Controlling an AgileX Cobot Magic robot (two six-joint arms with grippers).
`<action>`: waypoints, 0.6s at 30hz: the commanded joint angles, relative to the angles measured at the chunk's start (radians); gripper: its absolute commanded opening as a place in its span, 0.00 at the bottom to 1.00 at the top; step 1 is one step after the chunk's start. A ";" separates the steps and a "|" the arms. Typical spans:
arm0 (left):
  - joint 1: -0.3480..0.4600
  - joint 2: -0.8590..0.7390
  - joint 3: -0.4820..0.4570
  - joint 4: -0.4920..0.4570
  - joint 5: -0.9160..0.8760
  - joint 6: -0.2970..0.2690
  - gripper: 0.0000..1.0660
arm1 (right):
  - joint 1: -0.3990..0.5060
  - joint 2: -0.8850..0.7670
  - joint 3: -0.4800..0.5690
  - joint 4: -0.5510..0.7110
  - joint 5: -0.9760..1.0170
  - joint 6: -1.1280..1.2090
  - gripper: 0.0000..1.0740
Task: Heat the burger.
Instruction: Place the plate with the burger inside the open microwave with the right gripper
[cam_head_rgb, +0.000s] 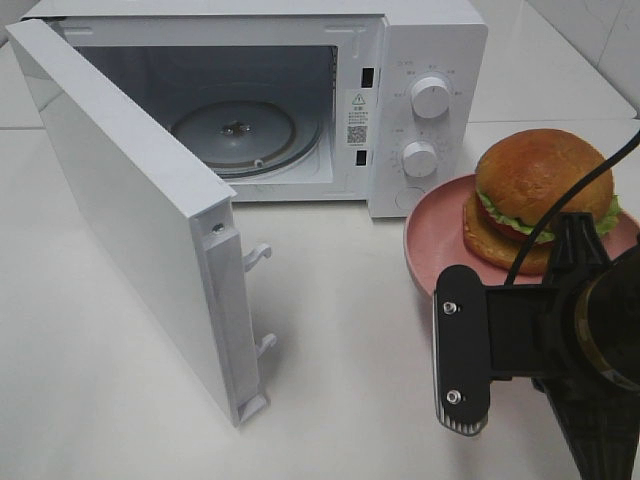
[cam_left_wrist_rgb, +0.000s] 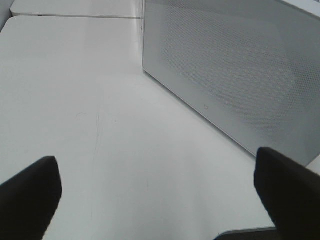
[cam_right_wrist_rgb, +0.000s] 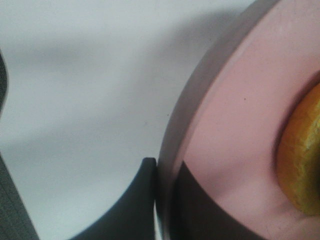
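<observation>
Glossy domed golden-brown burger (cam_head_rgb: 545, 185) on flat pink round plate (cam_head_rgb: 435, 245), my right gripper (cam_right_wrist_rgb: 165, 170) pinching its rim, left gripper (cam_left_wrist_rgb: 160, 200) spread wide

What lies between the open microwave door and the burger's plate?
Nothing: the high view shows only bare table between the door and the plate holding the burger.

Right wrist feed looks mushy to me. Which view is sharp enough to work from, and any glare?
Exterior high view: sharp, evenly lit, highlights on the bun of the burger, soft shadow beside the microwave door. Left wrist view: slightly soft; the fingers of the left hand are dark blurs. Right wrist view: too close, the plate rim and bun edge out of focus.
</observation>
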 joint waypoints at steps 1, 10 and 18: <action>-0.003 -0.014 0.003 0.001 -0.013 0.000 0.93 | 0.003 -0.011 0.001 -0.070 -0.030 -0.050 0.00; -0.003 -0.014 0.003 0.001 -0.013 0.000 0.93 | -0.004 -0.011 0.001 -0.078 -0.115 -0.251 0.00; -0.003 -0.014 0.003 0.001 -0.013 0.000 0.93 | -0.091 -0.010 0.001 -0.074 -0.210 -0.365 0.00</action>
